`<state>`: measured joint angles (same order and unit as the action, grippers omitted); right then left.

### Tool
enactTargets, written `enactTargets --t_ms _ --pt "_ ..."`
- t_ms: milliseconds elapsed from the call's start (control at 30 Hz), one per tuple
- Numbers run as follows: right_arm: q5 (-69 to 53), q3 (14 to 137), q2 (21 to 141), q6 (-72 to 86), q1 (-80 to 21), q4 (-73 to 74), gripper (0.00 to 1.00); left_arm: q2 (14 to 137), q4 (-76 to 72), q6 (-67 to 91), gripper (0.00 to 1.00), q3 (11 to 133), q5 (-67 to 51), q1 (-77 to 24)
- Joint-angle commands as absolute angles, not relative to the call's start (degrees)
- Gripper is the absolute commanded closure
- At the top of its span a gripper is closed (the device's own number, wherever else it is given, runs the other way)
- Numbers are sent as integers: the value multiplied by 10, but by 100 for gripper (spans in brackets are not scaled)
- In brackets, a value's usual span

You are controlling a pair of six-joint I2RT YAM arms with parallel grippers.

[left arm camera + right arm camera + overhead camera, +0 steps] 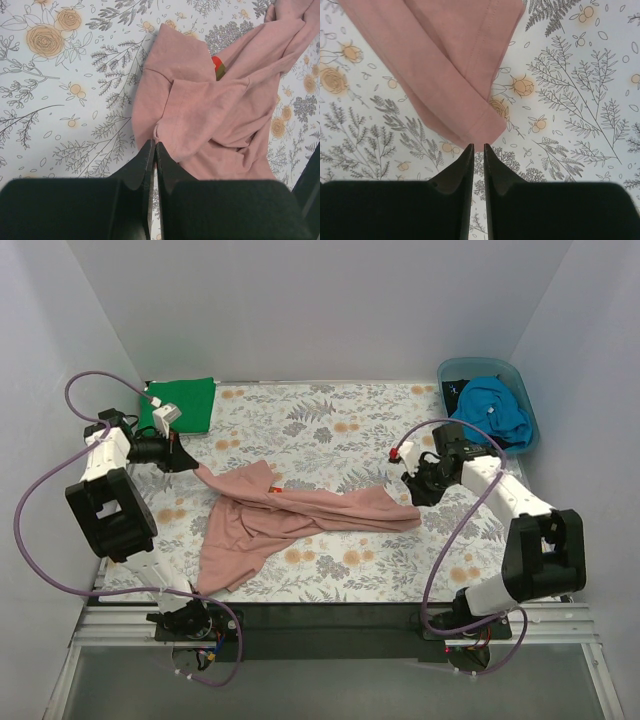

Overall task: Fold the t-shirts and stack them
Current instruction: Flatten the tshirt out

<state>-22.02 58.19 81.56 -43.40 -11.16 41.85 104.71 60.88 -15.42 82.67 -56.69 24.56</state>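
Observation:
The dusty pink t-shirt [300, 515] lies crumpled and stretched across the middle of the floral covering. My left gripper [186, 462] is shut on its upper left edge; the left wrist view shows pink cloth [200, 115] pinched at the tips of that gripper [155, 144]. My right gripper [416, 490] is at the shirt's right end. In the right wrist view that gripper [478, 148] has its jaws nearly together, with the folded pink end [460, 75] just beyond the tips. A folded green t-shirt [182, 403] lies at the back left. A blue t-shirt [495, 408] sits in the tub.
The teal plastic tub [530, 418] stands at the back right corner. White walls enclose the table on three sides. A purple cable [50, 490] loops beside the left arm. Bare floral covering [330, 420] lies behind the pink shirt.

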Motion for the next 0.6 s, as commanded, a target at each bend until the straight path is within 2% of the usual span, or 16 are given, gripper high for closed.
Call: enactTargets --t_ms 0,367,567 --pt "-167 578 859 -418 -129 372 82 1042 594 -148 100 845 -575 239" --pt "-176 637 1002 -388 -138 332 85 1042 585 -146 100 841 -570 237" --pt "-163 640 1042 -370 -147 317 85 1051 568 -126 100 844 -571 236"
